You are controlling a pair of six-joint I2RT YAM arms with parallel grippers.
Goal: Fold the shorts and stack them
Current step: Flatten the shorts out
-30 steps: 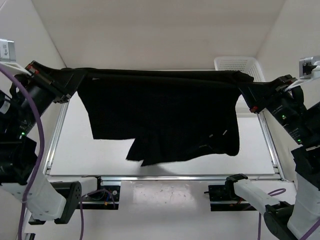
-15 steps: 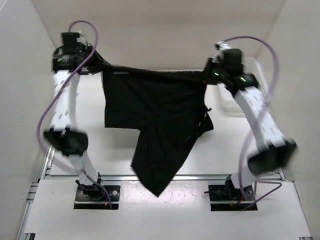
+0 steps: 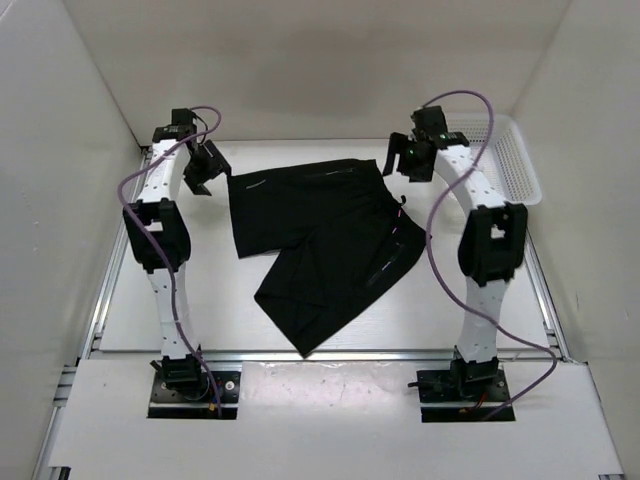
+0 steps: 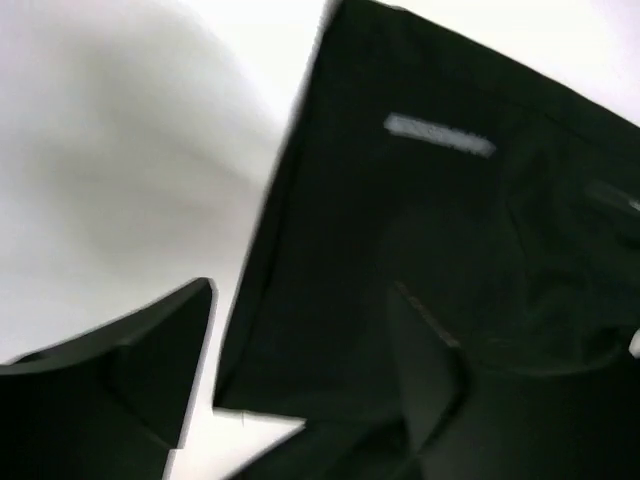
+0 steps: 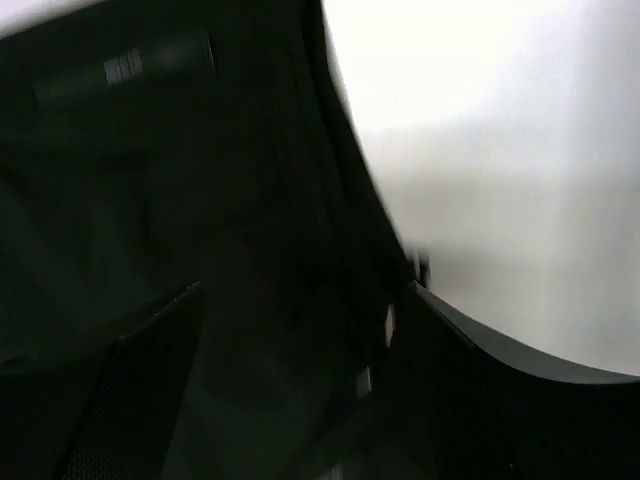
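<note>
Black fabric shorts (image 3: 318, 235): flat on white tabletop (image 3: 180, 300), far-centre, one leg toward near edge
Left jaws: wide apart, empty, beside shorts' far left corner
Right jaws: wide apart, empty, beside waistband's far corner

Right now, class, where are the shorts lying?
In the top view the shorts lie spread mid-table, waistband toward the right, near the right gripper, one leg pointing to the near edge.

left arm (image 3: 158, 232): stretched far forward, elbow high
left pincer (image 3: 205, 168): tilted down, jaws wide apart
right arm (image 3: 489, 240): stretched forward, elbow high
right pincer (image 3: 397, 160): jaws wide apart
</note>
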